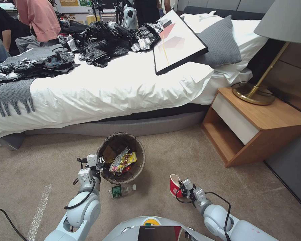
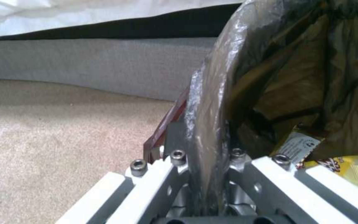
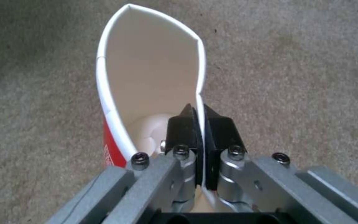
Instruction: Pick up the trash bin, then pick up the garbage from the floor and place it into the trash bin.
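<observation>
Pinching the trash bin (image 1: 137,167) rim, the left claw (image 1: 97,163) holds it while the right claw (image 1: 183,187) clamps a noodle cup (image 1: 175,185) wall.

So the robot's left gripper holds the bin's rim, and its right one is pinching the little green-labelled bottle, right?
Not quite. The right gripper is pinching the red-and-white cup by its wall, as the right wrist view shows. The bottle lies on the carpet. The left gripper does clamp the trash bin rim.
</observation>
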`<state>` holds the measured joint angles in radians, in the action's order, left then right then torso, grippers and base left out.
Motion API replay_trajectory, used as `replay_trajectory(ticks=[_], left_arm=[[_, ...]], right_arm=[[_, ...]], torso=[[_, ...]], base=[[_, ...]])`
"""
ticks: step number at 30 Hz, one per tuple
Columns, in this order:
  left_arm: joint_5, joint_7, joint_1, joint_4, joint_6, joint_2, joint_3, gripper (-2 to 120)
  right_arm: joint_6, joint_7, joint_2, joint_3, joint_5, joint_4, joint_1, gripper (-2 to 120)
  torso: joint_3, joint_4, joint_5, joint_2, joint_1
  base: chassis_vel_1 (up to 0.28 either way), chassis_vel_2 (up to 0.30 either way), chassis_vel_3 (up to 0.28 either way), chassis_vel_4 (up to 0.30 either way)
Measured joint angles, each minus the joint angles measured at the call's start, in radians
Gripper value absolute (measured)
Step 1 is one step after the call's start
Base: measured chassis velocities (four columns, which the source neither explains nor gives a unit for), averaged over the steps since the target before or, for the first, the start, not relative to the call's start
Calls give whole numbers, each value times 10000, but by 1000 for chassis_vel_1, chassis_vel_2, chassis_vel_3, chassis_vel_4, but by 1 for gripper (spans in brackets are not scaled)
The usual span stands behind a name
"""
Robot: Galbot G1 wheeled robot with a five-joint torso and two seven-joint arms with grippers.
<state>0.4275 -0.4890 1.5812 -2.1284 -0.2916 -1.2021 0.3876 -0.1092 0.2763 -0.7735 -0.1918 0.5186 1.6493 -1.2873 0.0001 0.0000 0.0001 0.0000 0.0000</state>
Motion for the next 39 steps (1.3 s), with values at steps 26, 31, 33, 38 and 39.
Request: replay_trajectory(ticks=[26,31,33,38,39], left_arm=[[-6,1,-119,90,-3,-9,-86,0],[-8,11,-89,100,-20,23,-98,0],[-9,17,-76,107,-29,33,-112,0],[-17,39,-44,156,-56,62,-179,0],[-21,46,-29,169,-68,72,-207,0]], right_arm=[[466,1640,-249,1128,-12,1731,522,0],[507,1964,-414,1493,-22,2301,898,0],[509,2059,-466,1587,-26,2469,1005,0],[585,2306,-633,1991,-107,3194,1365,0],[618,2319,-664,2121,-102,3519,1458,0]], torso=[[-1,0,-2,0,0],[-1,1,-2,0,0],[-1,2,-2,0,0],[0,1,-1,0,0],[0,0,0,0,0]], base=[[0,0,0,0],[0,0,0,0],[0,0,0,0],[0,0,0,0],[0,0,0,0]])
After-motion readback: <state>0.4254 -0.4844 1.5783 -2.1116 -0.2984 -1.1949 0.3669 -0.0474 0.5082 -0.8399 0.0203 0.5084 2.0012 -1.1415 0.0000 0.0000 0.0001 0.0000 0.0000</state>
